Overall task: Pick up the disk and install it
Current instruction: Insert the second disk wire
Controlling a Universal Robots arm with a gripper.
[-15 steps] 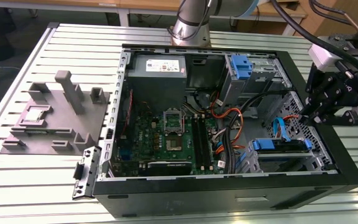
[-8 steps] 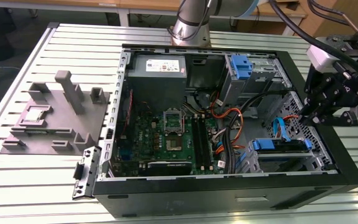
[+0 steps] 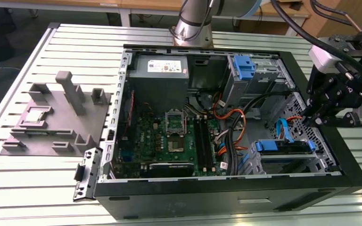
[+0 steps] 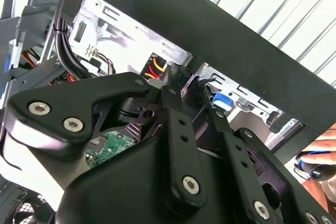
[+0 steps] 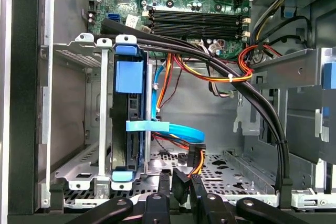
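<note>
The disk (image 3: 283, 147), in its blue bracket, sits in the drive cage in the corner of the open computer case (image 3: 231, 190) that is nearest in the exterior view, on that view's right. In the first wrist view the disk (image 5: 125, 129) stands on edge in the cage, and a blue flat cable (image 5: 149, 126) crosses it. My gripper (image 3: 319, 121) hangs over the case's side wall on the exterior view's right, a short way off from the disk. The gripper (image 5: 181, 184) is open by a narrow gap with nothing held. The black fingers (image 4: 176, 114) show from behind.
Black, orange and red cables (image 5: 220, 72) loop across the bay beside the cage. A second blue bracket (image 3: 246, 68) sits in the far bay, next to the grey power supply (image 3: 159, 70). A grey fixture (image 3: 49, 120) lies on the table. A person's hand (image 4: 321, 153) rests outside the case.
</note>
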